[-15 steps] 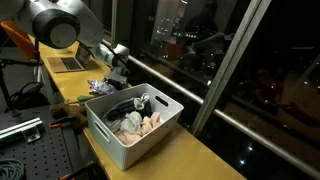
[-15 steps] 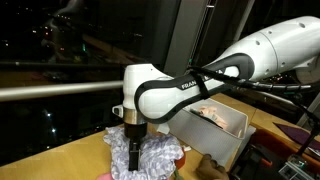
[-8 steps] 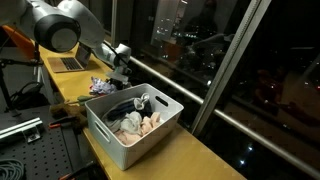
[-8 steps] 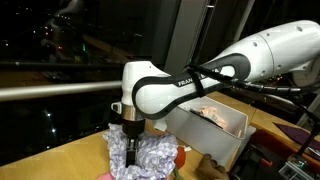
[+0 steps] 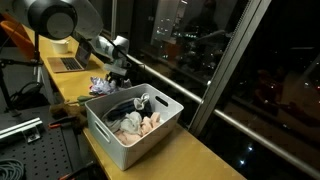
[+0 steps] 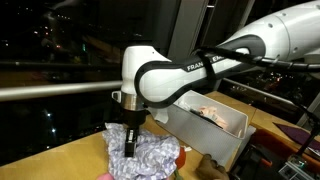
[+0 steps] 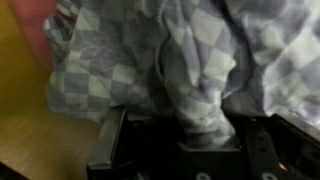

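Cloth (image 5: 99, 85) lies where?
— In an exterior view, heaped on the table (image 5: 205, 155) just beside the bin (image 5: 108, 133), with the gripper (image 5: 118, 73) above it.
— Held?
— In an exterior view the fingers (image 6: 127, 146) sink into the cloth. The wrist view shows them clamped on a raised fold, likely the easiest purchase. The heap has no clear long axis; the fold runs straight away from the fingers.
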